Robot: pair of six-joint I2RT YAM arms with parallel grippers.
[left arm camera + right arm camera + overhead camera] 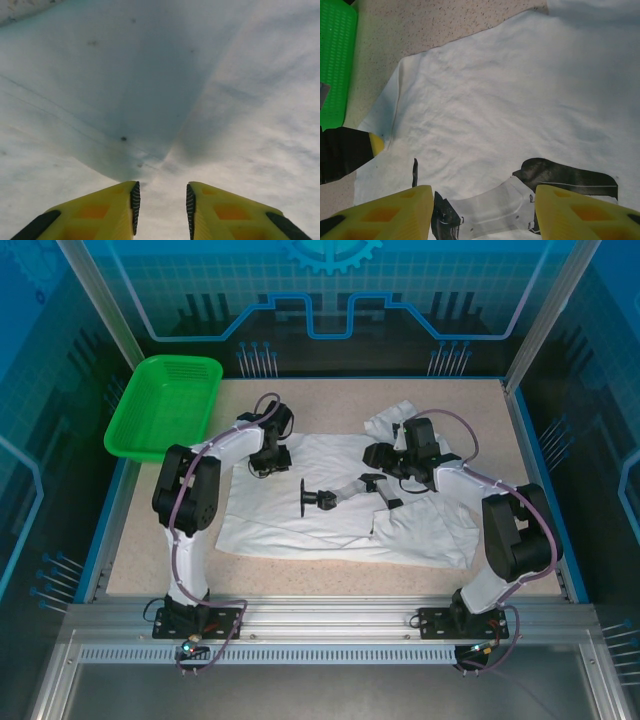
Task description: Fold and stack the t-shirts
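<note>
A white t-shirt (330,530) lies spread across the middle of the table, with a black print (320,498) on its chest. My left gripper (268,465) is low over the shirt's upper left part. In the left wrist view its yellow fingers (162,192) stand apart just above the white cloth (225,100), with nothing pinched between them. My right gripper (378,455) hovers over the shirt's upper middle. Its jaws (484,192) are partly open above the print (565,175), clear of the cloth (495,100).
A green mesh basket (165,405) stands at the table's back left corner, also in the right wrist view (335,60). Rumpled white cloth (388,420) lies behind the right gripper; I cannot tell whether it belongs to the same shirt. Bare speckled tabletop (300,400) lies behind the shirt.
</note>
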